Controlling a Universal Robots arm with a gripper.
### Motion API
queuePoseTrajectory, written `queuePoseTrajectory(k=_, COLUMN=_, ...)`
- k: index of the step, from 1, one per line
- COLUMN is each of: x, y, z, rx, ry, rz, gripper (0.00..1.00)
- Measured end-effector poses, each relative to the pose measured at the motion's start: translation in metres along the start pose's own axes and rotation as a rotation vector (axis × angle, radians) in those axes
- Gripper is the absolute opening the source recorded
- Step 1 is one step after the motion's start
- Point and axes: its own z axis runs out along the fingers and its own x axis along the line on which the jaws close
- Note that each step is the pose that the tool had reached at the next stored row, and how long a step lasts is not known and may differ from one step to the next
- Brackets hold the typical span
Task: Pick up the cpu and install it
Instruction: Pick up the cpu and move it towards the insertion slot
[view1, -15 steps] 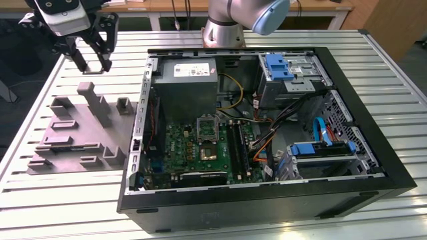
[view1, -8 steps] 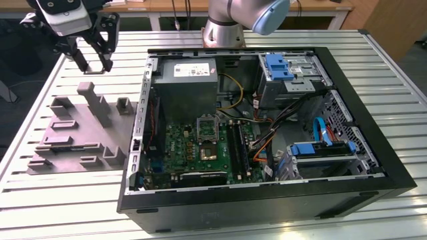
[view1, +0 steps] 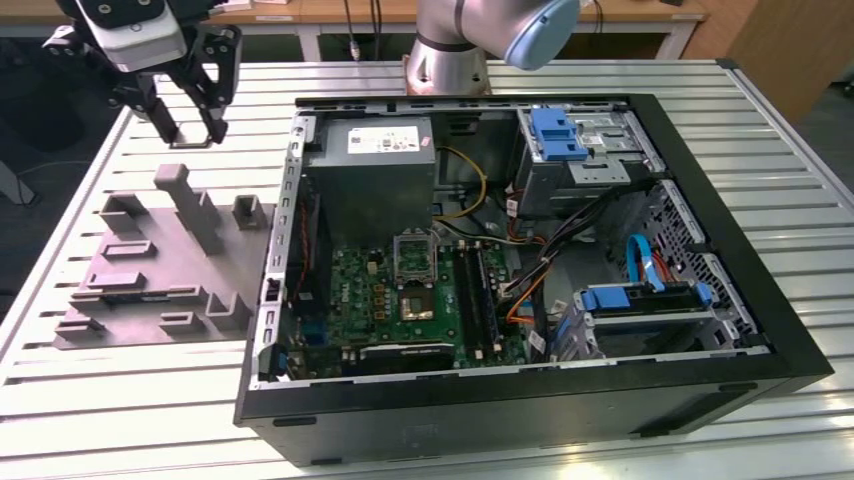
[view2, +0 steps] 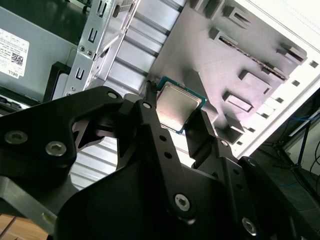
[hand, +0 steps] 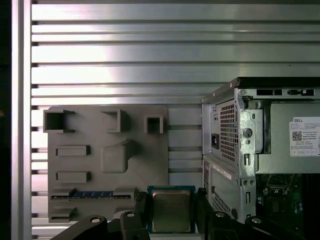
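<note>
In both wrist views the cpu (hand: 171, 210) (view2: 178, 106), a small flat square chip with a pale metal top and a teal edge, sits clamped between my black fingers (hand: 141, 209). My gripper (hand: 171, 216) (view2: 176, 119) is shut on it. The exterior view shows the gripper (view1: 191, 128) raised at the far left, above the back end of the grey plastic tray (view1: 140, 275) and outside the open computer case (view1: 534, 260). The motherboard socket (view1: 416, 300) lies inside the case, well to the exterior view's right of the gripper.
The tray (hand: 107, 160) carries upright blocks and a tall post (view1: 187, 205). It lies beside the case on a slatted metal table (view1: 120, 390). Inside the case are a grey power-supply box (view1: 380, 170), cables and blue drive bays (view1: 641, 300). The arm's base (view1: 447, 60) stands behind the case.
</note>
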Motion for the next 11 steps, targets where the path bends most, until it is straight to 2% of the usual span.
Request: queuePoseTrajectory(k=11, x=-0.0024, y=0.0001, z=0.0000, rx=0.0000, ry=0.0000, rz=0.000, gripper=0.47)
